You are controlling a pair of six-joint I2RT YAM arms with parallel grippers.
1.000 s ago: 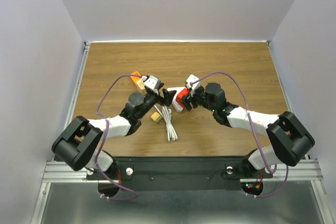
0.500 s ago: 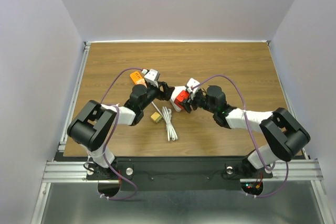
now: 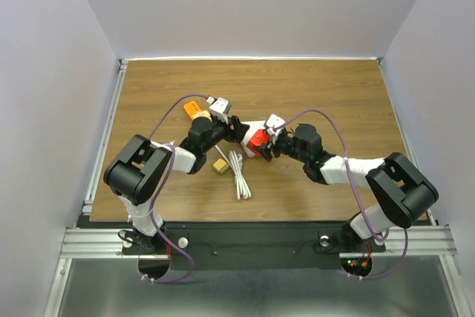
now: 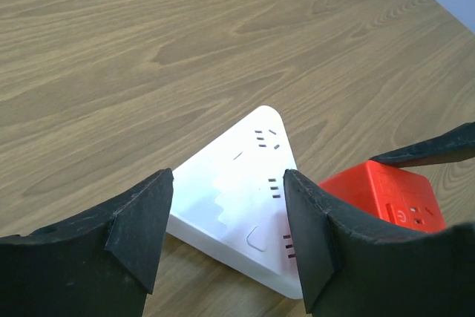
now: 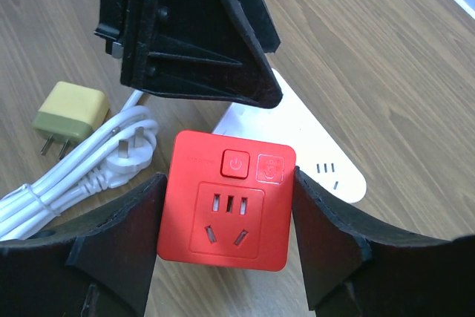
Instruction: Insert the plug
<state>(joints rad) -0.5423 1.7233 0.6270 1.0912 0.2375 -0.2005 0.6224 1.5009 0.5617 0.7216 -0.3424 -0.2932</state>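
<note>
A red socket adapter (image 5: 230, 202) with a power button is held in the air above a white power strip (image 4: 234, 198) on the wooden table. My right gripper (image 5: 228, 177) is shut on the red adapter, one finger on each side. My left gripper (image 4: 226, 183) is open, its fingers in the air above the white strip without touching it. In the top view the left gripper (image 3: 239, 130) and right gripper (image 3: 264, 143) meet at the red adapter (image 3: 257, 138) in the middle of the table. A white three-pin plug (image 5: 128, 150) on a bundled white cable (image 3: 239, 174) lies beside them.
A small olive two-pin charger (image 3: 220, 165) lies left of the cable and also shows in the right wrist view (image 5: 70, 113). An orange object (image 3: 196, 113) sits behind the left arm. The table (image 3: 334, 94) has raised rails at its left and right edges.
My left gripper has moved down until its open fingers are a little above the white strip. My right gripper has stayed almost still with the red adapter.
</note>
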